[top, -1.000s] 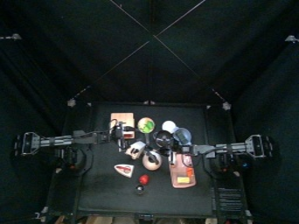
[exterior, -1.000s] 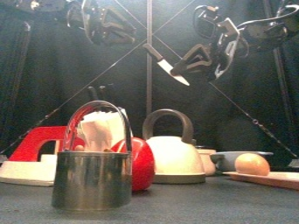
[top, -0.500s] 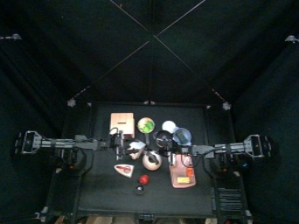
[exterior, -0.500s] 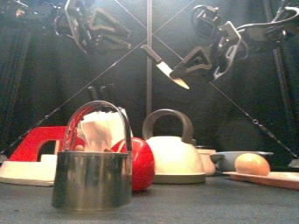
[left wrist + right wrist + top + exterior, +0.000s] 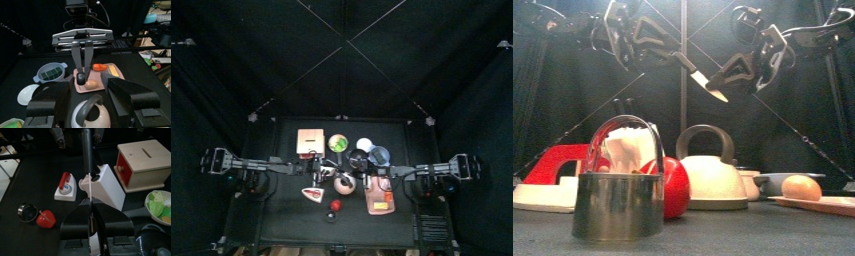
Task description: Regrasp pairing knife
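Nearest us, a steel cup (image 5: 620, 205) hides most of the red pepper (image 5: 673, 187) behind it. Farther back and high above the table, our right gripper (image 5: 743, 72) clamps the paring knife (image 5: 704, 78) by its blade, tip (image 5: 716, 91) angled down. Our left gripper (image 5: 636, 40) hangs beside it, fingers spread wide and empty.

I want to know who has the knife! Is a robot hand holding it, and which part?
The right end effector holds the paring knife up in the air. It seems to grip the blade. The left end effector holds nothing.

left pincer (image 5: 647, 40) drawn closer to the paring knife (image 5: 702, 76), jaws wide
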Robot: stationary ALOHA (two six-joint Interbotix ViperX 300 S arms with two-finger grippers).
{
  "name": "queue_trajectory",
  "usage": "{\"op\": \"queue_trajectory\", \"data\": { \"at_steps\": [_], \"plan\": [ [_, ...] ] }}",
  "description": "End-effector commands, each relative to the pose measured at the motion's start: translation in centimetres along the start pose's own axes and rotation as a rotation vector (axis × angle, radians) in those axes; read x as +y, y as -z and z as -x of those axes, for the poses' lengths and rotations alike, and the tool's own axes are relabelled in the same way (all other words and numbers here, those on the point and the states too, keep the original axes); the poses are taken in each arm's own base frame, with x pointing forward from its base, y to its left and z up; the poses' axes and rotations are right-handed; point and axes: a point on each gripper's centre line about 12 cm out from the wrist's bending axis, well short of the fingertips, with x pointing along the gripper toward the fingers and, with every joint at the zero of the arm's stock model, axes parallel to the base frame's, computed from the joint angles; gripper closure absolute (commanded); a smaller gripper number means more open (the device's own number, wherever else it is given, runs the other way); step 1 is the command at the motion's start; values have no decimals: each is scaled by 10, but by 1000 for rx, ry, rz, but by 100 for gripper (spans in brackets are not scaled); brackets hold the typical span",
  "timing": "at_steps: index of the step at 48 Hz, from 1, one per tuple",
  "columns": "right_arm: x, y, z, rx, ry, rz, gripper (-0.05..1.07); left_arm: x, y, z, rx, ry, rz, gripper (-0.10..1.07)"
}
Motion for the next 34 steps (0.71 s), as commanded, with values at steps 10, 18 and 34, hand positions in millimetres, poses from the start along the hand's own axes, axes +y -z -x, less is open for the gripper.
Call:
{"op": "queue_trajectory", "data": {
  "at_steps": [10, 18, 34],
  "plan": [
    [1, -14, 1, -43, -4, 3, 64, 3, -9, -7, -29, -8, 5, 15],
    [2, -14, 1, -41, -5, 3, 64, 4, -8, -9, -25, -14, 17, 19],
    [1, -12, 0, -35, -5, 9, 63, 6, -6, -13, -18, -19, 22, 29]
  ]
}}
